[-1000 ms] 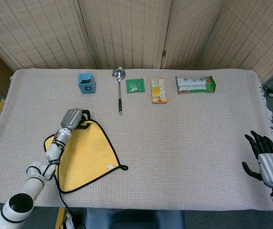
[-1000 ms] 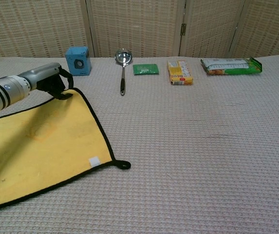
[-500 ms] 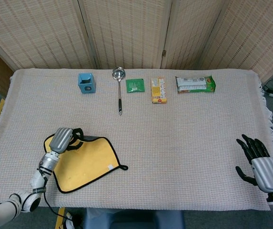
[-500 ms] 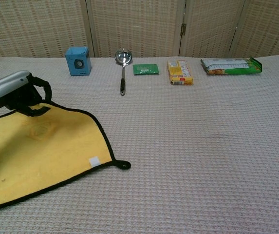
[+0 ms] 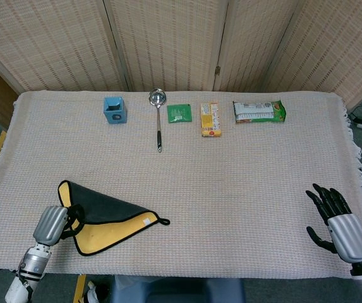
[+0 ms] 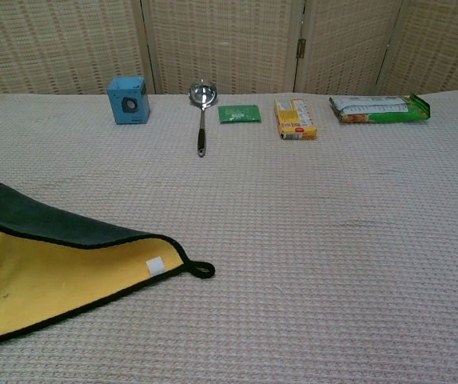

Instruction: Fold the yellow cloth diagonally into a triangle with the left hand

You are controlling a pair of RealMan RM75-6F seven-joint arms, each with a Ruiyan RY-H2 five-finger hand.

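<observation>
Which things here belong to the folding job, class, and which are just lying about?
Job: cloth, partly folded over with its dark underside up; left hand, holding the cloth's corner.

Lying about: blue cube, ladle, green packet, yellow box, green snack bag, right hand, open and holding nothing.

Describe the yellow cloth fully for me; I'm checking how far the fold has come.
The yellow cloth lies at the table's near left on the woven table cover. It looks like soft fabric, yellow on one face and dark on the other, with black edging, a small white tag and a black hanging loop at its right tip. Its far part is turned over, showing a dark triangle above a yellow strip. The left hand holds its turned-over corner.
</observation>
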